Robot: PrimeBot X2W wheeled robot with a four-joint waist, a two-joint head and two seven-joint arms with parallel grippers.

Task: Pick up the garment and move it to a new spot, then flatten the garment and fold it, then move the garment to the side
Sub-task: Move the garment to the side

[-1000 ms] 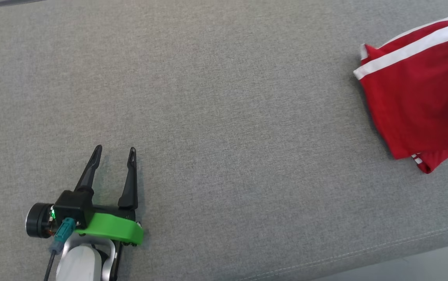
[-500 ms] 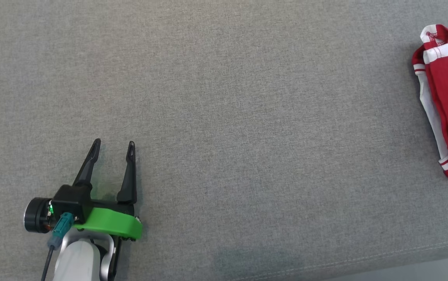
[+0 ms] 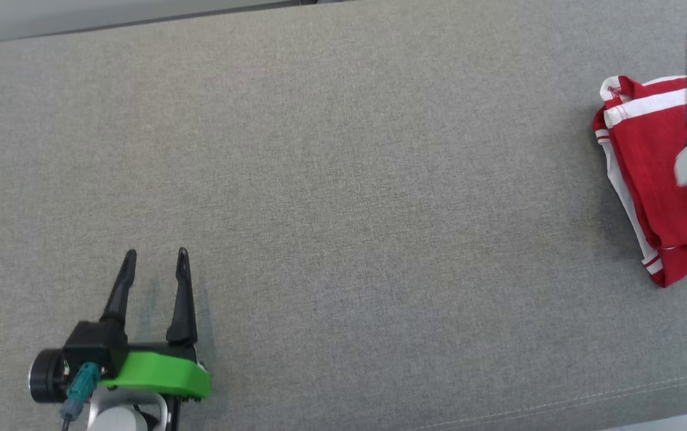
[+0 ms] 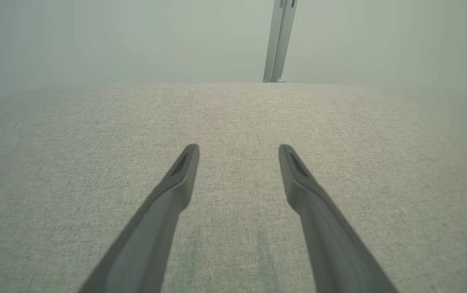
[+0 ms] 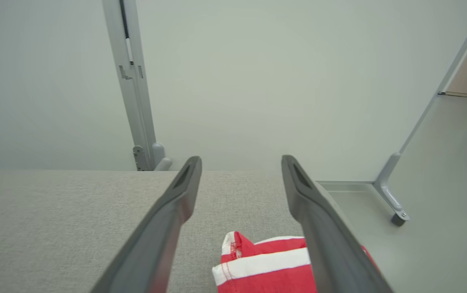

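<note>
Our right gripper (image 5: pixel 241 162) has come into view above the red, white-striped garment (image 3: pixel 654 179), fingers parted and empty. The bundle lies at the grey cushion's (image 3: pixel 343 179) right end, apparently set aside. Our left gripper (image 3: pixel 156 256) waits unclenched, well apart.

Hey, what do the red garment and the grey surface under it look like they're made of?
The garment looks like soft knit cloth, perhaps jersey: matte red, white stripes, stitched hems, limp folds. The grey surface seems woven upholstery fabric: matte, heathered weave, a stitched seam near its front edge.
</note>
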